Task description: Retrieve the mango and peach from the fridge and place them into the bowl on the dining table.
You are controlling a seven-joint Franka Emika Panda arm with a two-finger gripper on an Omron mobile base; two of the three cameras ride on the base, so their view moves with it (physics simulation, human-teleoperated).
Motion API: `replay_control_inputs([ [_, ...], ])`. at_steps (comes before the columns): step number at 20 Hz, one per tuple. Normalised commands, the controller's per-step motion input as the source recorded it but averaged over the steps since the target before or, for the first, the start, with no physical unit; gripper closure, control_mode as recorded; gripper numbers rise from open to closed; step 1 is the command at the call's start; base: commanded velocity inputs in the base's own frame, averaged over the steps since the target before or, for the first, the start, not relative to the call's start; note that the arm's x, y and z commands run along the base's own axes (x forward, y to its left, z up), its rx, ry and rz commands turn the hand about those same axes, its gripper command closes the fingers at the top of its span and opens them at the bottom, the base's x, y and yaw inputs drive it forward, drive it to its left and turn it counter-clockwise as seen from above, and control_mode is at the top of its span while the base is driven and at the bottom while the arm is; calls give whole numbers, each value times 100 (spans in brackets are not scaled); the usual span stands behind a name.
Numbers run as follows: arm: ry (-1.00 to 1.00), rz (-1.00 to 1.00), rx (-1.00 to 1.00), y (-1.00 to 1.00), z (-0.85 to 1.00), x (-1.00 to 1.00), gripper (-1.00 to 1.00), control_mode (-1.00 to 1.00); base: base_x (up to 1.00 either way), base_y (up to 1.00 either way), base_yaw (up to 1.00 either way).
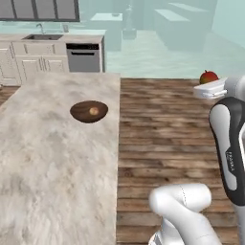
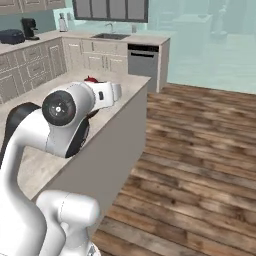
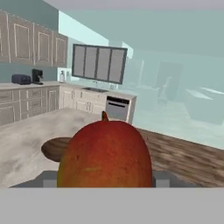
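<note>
My gripper [image 1: 209,82] is shut on the mango [image 1: 208,76], a red-orange fruit with a yellow-green tinge low on its side. In the hand view the mango [image 3: 105,155] sits between the two fingertips [image 3: 162,179] and hides most of what lies below. The gripper hangs over the wooden floor, to the right of the dining table [image 1: 48,167]. On the table stands the dark brown bowl [image 1: 79,109] with the small orange peach [image 1: 94,111] inside. From the hand, the bowl [image 3: 53,148] lies ahead and to the left.
White kitchen counters with a sink [image 1: 42,37] and a dishwasher [image 1: 84,57] line the far wall. A coffee machine [image 2: 30,27] and a toaster [image 2: 11,35] stand on the left counter. Wooden floor [image 1: 162,134] runs along the table's right edge.
</note>
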Motion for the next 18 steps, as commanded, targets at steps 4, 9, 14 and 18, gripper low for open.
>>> replay_control_inputs([
  [4, 0, 0, 0, 0, 0, 0, 100, 100, 56, -31, 50],
  [9, 0, 0, 0, 0, 0, 0, 100, 100, 58, -32, 50],
  [14, 0, 0, 0, 0, 0, 0, 100, 100, 64, -48, 48],
  [18, 0, 0, 0, 0, 0, 0, 100, 100, 71, -67, 45],
])
